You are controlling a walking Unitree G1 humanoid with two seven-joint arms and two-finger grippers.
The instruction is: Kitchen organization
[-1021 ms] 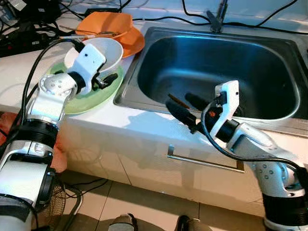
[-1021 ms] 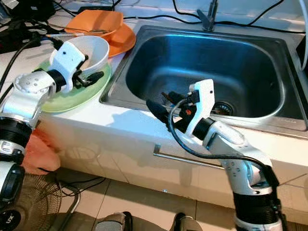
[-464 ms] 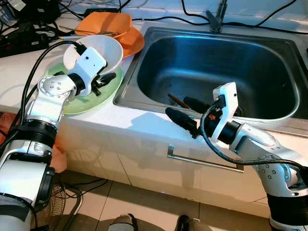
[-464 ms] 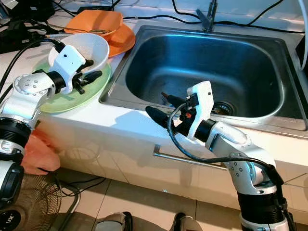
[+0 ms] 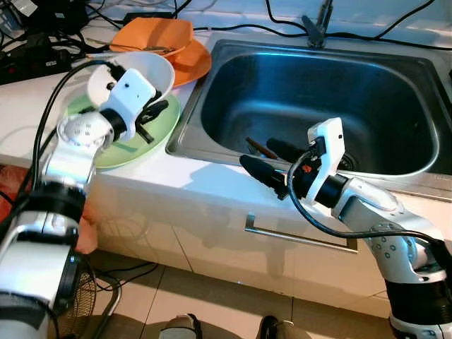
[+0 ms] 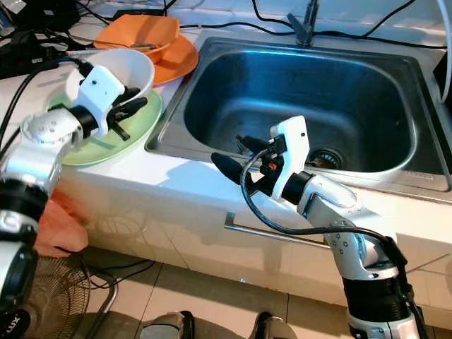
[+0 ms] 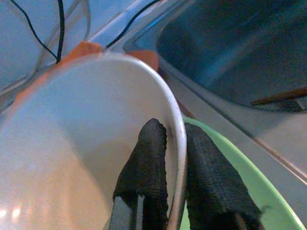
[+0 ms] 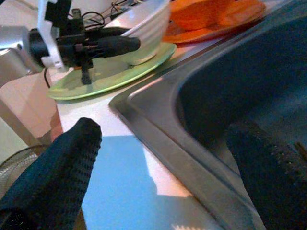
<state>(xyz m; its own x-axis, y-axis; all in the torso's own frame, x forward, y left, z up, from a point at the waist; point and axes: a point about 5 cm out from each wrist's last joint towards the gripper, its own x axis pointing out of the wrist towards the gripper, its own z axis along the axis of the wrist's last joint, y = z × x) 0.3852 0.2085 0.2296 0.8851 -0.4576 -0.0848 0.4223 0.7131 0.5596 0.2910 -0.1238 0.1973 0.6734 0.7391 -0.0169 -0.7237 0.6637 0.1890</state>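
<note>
Brushed, dully gleaming steel for the sink (image 5: 332,99); beside it glossy white ceramic for the bowl (image 7: 72,143), smooth matt green for the plate (image 5: 134,145), rough black weave on the fingers (image 7: 144,167).

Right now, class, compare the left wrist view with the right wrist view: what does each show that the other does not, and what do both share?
Left wrist view alone: the left gripper's two black fingers pinching the white bowl rim, one inside, one outside, and a brown stick in the sink.

Right wrist view alone: the right gripper open, one finger over the counter, one over the basin, and the left gripper from outside.

Both: white bowl, green plate, orange dishes, steel sink.
</note>
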